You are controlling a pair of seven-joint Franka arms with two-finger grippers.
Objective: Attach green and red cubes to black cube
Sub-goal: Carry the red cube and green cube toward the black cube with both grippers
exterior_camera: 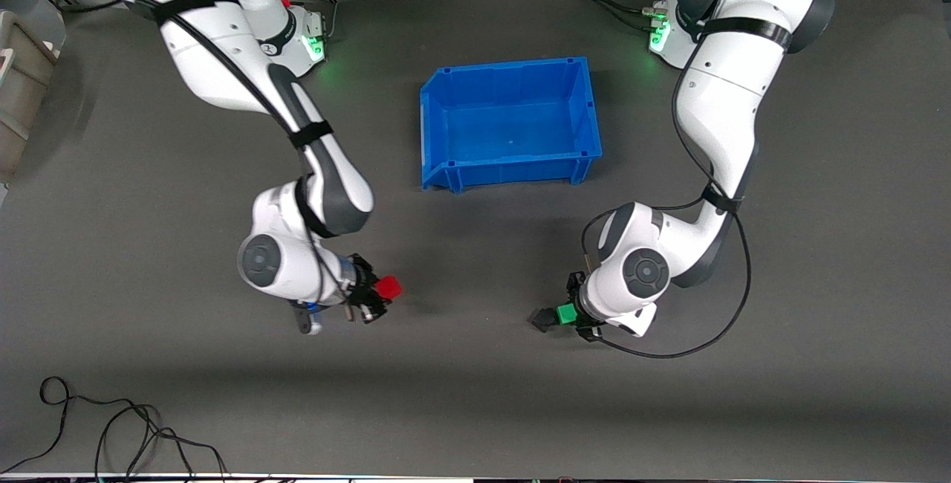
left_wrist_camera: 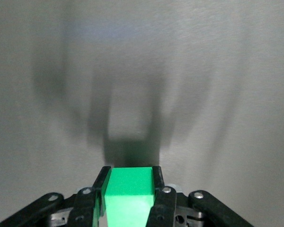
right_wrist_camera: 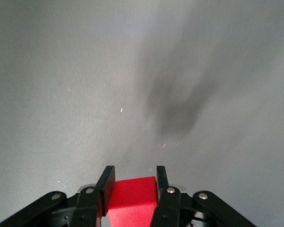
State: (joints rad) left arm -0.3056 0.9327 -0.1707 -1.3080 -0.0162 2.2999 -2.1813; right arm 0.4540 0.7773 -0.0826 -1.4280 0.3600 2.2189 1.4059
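The left end effector [exterior_camera: 559,315] grips the green cube [exterior_camera: 566,312], with the black cube [exterior_camera: 541,319] touching it; the right end effector [exterior_camera: 380,291] grips the red cube [exterior_camera: 388,287], both over the worktop [exterior_camera: 475,394].

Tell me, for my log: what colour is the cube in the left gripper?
Green cube, clearest in the left wrist view.

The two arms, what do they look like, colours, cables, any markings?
Both arms, the left arm and the right arm, have glossy white shells with dark grey joint sections and round grey caps. Black cables run along them under black straps. Green lights glow at the bases. Each end effector, left and right, is black with metal screws.
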